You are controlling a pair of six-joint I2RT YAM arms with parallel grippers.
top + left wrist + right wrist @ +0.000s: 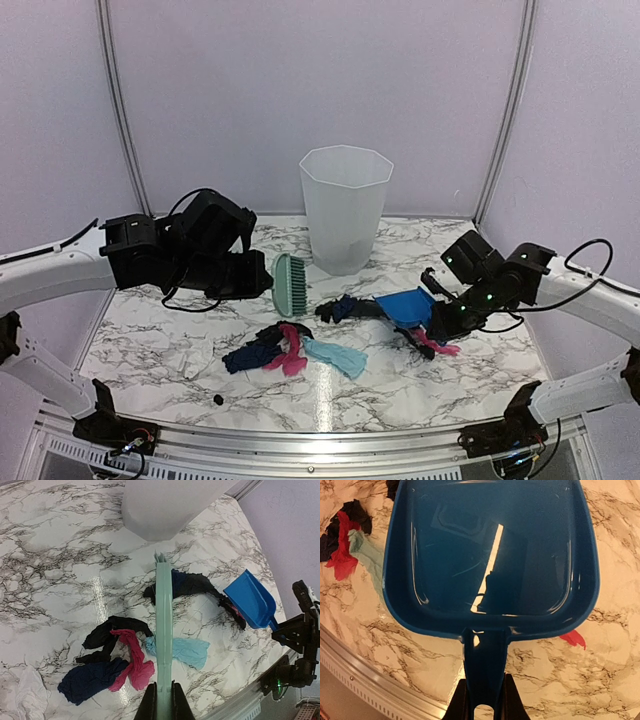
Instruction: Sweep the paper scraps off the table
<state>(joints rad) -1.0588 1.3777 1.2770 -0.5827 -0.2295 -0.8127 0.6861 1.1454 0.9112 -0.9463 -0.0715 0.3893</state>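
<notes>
Left gripper [164,700] is clamped on the handle of the pale green brush [164,630], and the right gripper [484,697] is clamped on the handle of the blue dustpan [490,555].

Sweeping looks barely begun. The pan is bare inside, and all the paper scraps [290,350] lie on the table [150,340]. 4 of them, navy, black, pink and light blue, bunch near the table's middle. From that bunch, a dark strip lies at 2 o'clock by the pan's mouth. A pink and a black one lie at 3 o'clock, seemingly partly under the pan, and 1 tiny black bit lies at 7 o'clock near the front edge. All of these are left to gather. A tall white bin [345,205] stands at 12 o'clock.

From 9 o'clock the left arm reaches in, wrist bent, with the brush held just beyond the bunch at 12 o'clock of it. From 3 o'clock the right arm comes in low, the pan's mouth facing 9 o'clock toward the scraps.
</notes>
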